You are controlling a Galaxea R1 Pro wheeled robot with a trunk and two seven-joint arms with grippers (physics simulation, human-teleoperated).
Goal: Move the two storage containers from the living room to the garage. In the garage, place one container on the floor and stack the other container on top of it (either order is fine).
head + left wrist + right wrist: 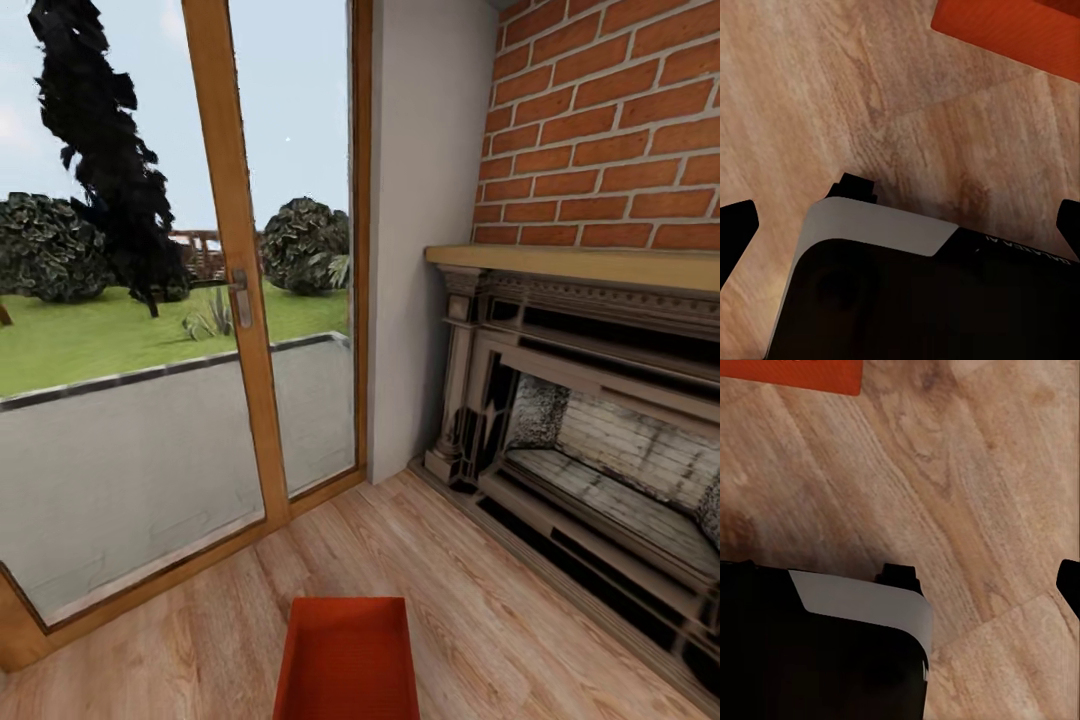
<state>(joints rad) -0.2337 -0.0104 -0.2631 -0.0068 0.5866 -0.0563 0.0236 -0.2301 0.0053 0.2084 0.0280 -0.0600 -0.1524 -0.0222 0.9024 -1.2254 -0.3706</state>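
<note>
Storage container [347, 660] sits bottom centre on the plank floor [520, 610]; both pincers look wide, empty. Driving closer, I risk shoving it toward the glass door.

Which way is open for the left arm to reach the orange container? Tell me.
Probably yes: bare wood floor lies between the left gripper's fingers and the container, nothing between them.

Cut off at the edges

The storage container [347, 660] runs off the head view's lower edge; the fireplace [590, 440] runs off its right. Wrist views catch only the container's corners.
</note>
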